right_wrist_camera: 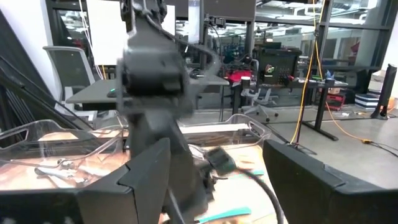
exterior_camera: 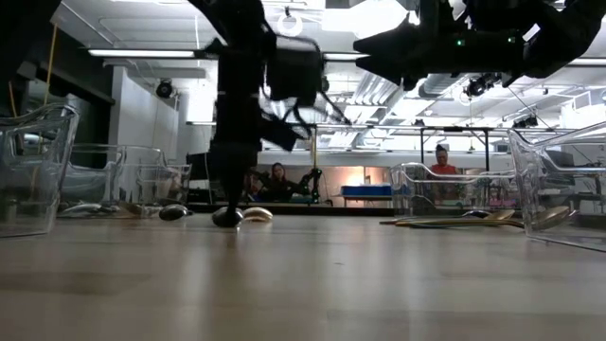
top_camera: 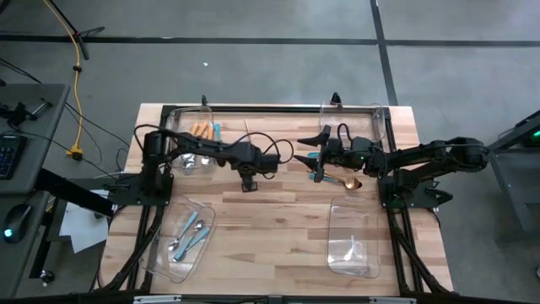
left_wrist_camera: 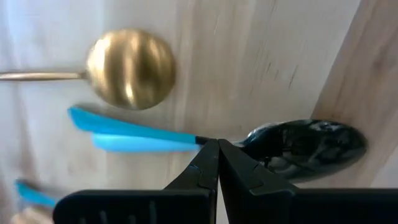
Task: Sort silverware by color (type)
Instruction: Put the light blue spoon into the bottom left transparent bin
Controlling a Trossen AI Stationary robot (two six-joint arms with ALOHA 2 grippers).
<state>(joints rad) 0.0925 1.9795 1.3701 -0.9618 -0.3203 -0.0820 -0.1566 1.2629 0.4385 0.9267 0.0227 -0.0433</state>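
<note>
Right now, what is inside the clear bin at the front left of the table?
The front-left bin holds a few pieces of light-blue-handled silverware, lying loose. How many there are, and whether any are forks, cannot be told from above.

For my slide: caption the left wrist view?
Shut left gripper over a teal-handled silver spoon, gold spoon beside it.
</note>
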